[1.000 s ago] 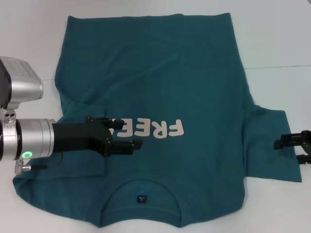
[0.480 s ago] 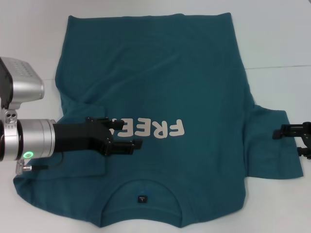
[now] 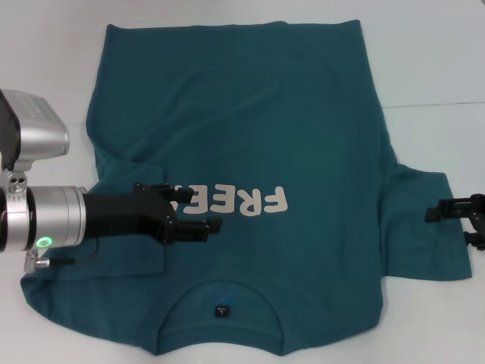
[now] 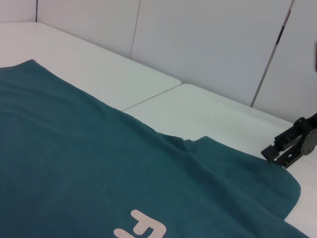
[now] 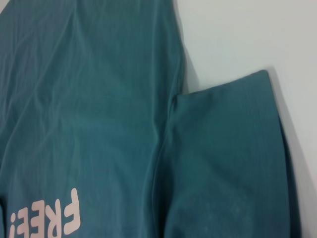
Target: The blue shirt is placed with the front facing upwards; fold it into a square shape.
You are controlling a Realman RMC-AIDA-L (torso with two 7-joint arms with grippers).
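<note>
The blue shirt lies flat, front up, with the white "FREE!" lettering on the chest. Its collar and small dark tag are at the near edge. The left sleeve is folded in over the body. The right sleeve lies spread out flat. My left gripper is open and hovers over the chest beside the lettering. My right gripper is open at the outer edge of the right sleeve. It also shows in the left wrist view, next to the sleeve hem.
The shirt lies on a white table with a seam line running across it on the right. White wall panels stand behind the table. The right wrist view shows the shirt body and right sleeve.
My right gripper has shifted slightly toward the far side along the sleeve's outer edge. My left arm and the shirt have not moved.
</note>
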